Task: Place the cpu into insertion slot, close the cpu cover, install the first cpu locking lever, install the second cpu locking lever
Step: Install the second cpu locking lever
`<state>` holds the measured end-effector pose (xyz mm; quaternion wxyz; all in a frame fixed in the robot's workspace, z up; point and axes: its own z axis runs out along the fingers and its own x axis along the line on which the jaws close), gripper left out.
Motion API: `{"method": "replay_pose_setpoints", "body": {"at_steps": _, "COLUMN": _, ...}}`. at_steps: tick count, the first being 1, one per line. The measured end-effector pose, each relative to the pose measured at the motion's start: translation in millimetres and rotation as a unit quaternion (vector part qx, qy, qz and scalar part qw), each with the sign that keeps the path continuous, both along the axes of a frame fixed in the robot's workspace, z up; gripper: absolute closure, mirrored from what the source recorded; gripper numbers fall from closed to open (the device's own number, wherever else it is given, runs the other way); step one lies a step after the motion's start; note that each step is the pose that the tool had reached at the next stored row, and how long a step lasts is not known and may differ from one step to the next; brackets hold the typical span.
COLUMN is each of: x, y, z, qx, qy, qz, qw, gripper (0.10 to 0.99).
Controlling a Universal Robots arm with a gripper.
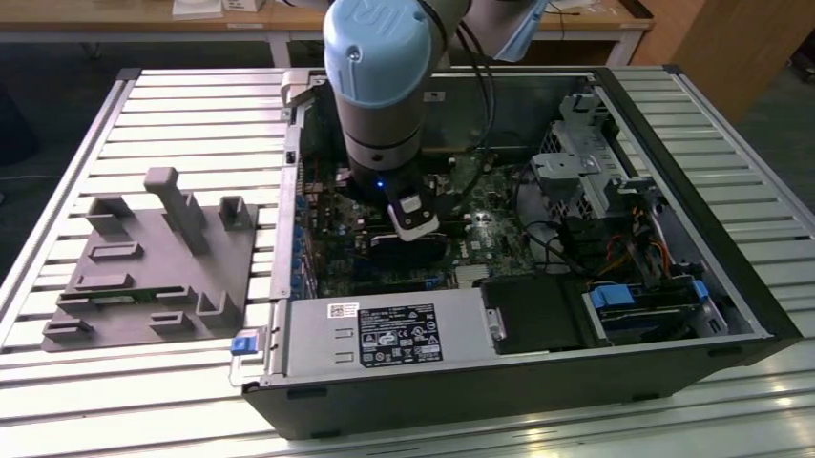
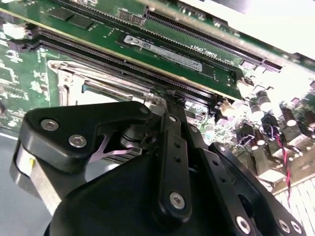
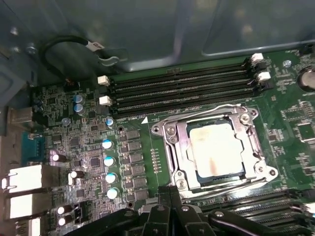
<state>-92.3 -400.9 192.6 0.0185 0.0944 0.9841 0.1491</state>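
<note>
Closest in, in the first wrist view: the gripper (image 3: 170, 191) with fingertips pressed together, pinching nothing visible, poised at the near edge of the insertion slot (image 3: 166, 130). Touching or just short of the wire locking lever (image 3: 221, 188) along that edge; cannot tell which. Just beyond, finds the cpu (image 3: 216, 147) already seated flat in the slot, pale metal top showing through the window of the cpu cover (image 3: 179, 150), which lies folded down over its edges. Looks light, rigid and fragile on the underside, that chip: best taken by opposite edges, never pressed on the face. Looks thin, stiff and slightly springy, that cover. Looks slim, springy and slick, that lever: probably best pushed near its free end with a closed tip. Farther off, long black memory slots (image 3: 182, 88) across the green board (image 3: 142, 162), well apart from the gripper.
</note>
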Motion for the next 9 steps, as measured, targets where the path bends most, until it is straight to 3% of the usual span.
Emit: {"method": "replay_pose_setpoints", "body": {"at_steps": 9, "x": 0.0, "y": 0.0, "z": 27.2, "qx": -0.0001, "qy": -0.0001, "qz": 0.000, "qw": 1.0000, "gripper": 0.980}}
